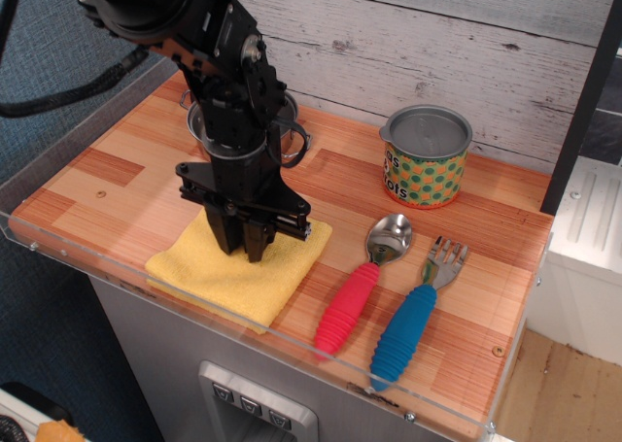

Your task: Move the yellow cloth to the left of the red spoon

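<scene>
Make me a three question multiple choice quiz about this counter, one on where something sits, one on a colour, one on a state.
1. The yellow cloth lies where relative to the red spoon?
A. To its left in the image
B. Behind it
C. On top of it

2. What colour is the fork handle?
A. Green
B. Blue
C. White

3. The gripper is:
A. Down on the cloth
B. Holding the spoon
C. Inside the tin

Answers: A, the cloth is image-left of the spoon; B, the handle is blue; A, its fingers meet the cloth.

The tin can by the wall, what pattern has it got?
Green dots on orange on the tin can, seen in the only view.
</scene>
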Controlling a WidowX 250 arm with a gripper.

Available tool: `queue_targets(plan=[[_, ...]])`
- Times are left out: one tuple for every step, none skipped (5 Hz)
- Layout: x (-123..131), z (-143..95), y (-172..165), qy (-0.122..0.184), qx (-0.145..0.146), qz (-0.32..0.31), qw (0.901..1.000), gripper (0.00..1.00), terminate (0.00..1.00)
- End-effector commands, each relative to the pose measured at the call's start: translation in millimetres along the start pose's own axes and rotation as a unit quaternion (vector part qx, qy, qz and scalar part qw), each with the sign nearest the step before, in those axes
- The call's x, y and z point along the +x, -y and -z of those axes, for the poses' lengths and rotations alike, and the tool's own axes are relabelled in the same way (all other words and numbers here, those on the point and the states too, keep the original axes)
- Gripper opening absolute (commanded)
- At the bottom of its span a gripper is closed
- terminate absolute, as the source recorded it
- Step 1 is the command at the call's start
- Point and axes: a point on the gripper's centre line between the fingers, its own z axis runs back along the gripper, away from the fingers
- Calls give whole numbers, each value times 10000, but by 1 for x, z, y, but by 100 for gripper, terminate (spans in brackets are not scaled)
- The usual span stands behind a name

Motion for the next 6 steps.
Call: queue_targets(plan=[[12, -35, -3, 532, 30, -36, 9986, 100, 0], [12, -41, -4, 564, 15, -39, 9984, 100, 0], [15, -51, -3, 621, -46, -61, 9980, 100, 0], [25, -61, 1, 708, -97, -78, 9974, 100, 0], [28, -73, 9, 803, -92, -16, 9967, 100, 0], [24, -81, 19, 849, -191, 68, 9962, 100, 0]])
